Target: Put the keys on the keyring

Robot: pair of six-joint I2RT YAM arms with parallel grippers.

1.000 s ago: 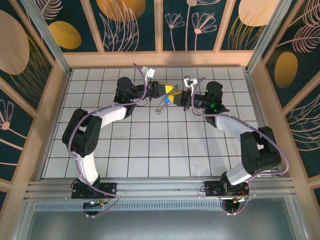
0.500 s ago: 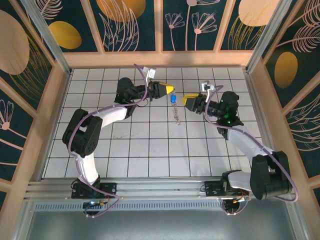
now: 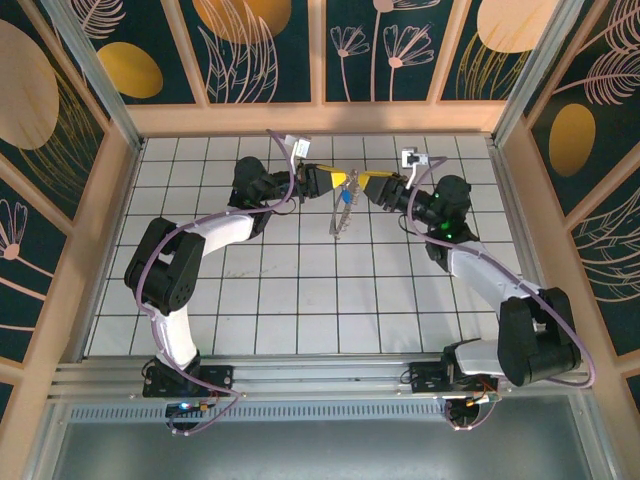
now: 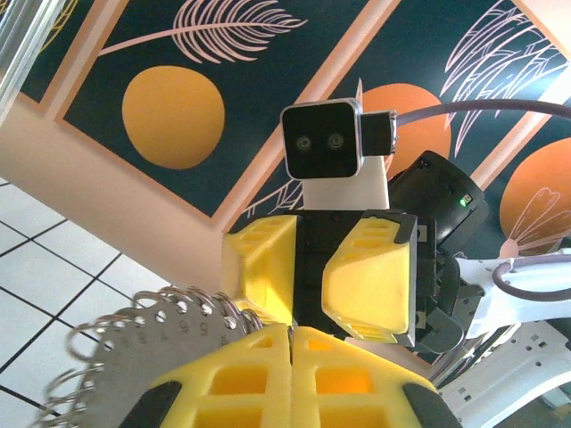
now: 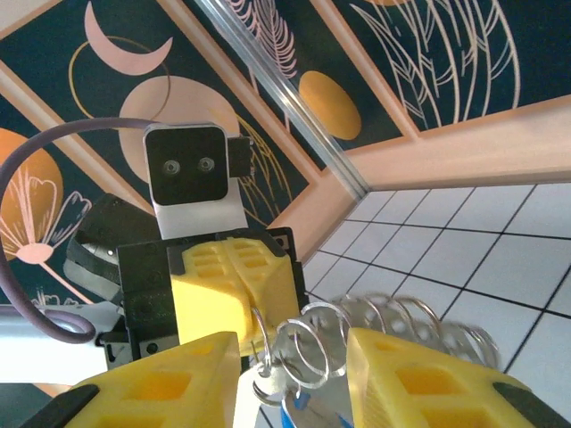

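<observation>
Two pincers meet: left gripper (image 3: pixel 344 181) clenches the keyring (image 3: pixel 340 218) hanging beneath it; right gripper (image 3: pixel 363 181) stands parted, coils and blue key (image 5: pixel 297 413) between its fingers.

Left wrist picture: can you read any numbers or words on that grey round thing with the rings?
Grey disc of the keyring: small numbers stamped along its edge, too blurred to read for sure.
Nothing else here carries words, labels or signs that can be read.
</observation>
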